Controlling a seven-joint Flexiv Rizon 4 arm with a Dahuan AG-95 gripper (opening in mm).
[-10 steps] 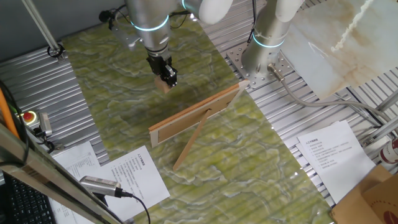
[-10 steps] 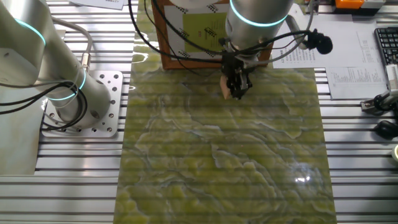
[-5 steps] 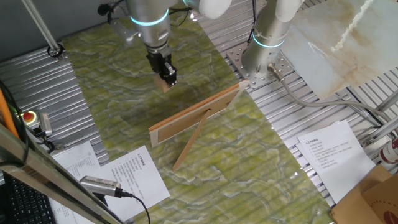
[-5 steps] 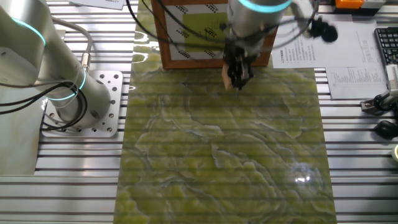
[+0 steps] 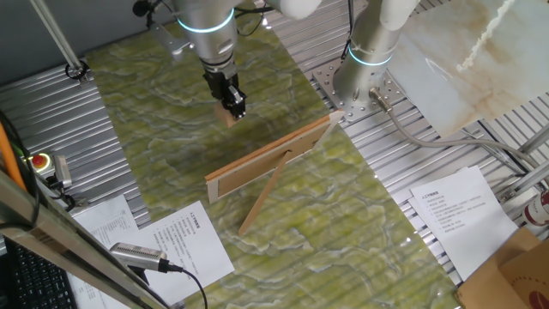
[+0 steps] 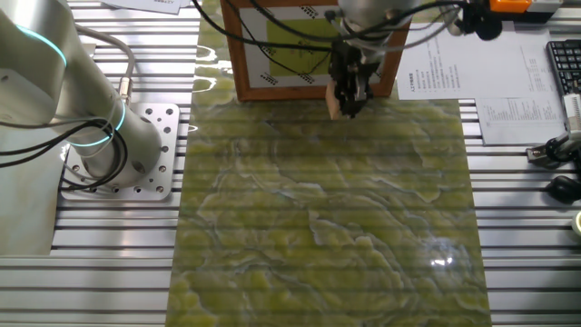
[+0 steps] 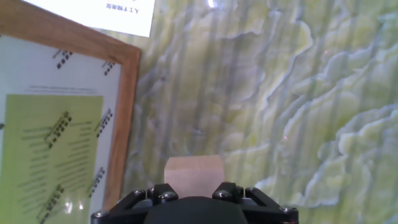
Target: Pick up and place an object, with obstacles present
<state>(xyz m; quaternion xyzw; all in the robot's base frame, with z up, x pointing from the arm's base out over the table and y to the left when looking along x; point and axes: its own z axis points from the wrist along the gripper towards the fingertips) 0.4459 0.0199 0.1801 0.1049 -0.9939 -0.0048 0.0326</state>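
Gripper point(image 5: 232, 106) is clamped on the wooden cube point(image 5: 227, 116), one cube only, held between the two fingers and lifted clear of the green marbled mat point(image 5: 171, 146); in the hand view the cube point(image 7: 193, 175) sticks out past the fingertips with mat below it. Count, big to small: one mat covering the table centre; two robot arms, the working arm point(image 5: 206, 26) reaching in from the far side with the wrist pointing down at a slight tilt, and a second arm point(image 5: 371, 51) bolted to its base plate at the mat's edge (idle pose, nothing in reach of it that I can see). One board point(image 5: 270, 156) standing on its long edge across the mid-mat, one prop stick point(image 5: 263, 199) leaning against it on the near side. From the other fixed view the board shows as a framed panel point(image 6: 272, 50) with a printed green sheet on its face, and the gripper point(image 6: 349, 95) hangs just in front of it near its lower right corner, cube point(image 6: 334, 107) at the fingertips. Hand view agrees: frame point(image 7: 121, 118) at left, cube beside it, not touching as far as I can tell. Papers: two printed sheets point(image 5: 184, 240) off the mat's near corner, one point(image 5: 455, 206) on the slatted table to the right. One camera with a cable mounted above the near sheets.
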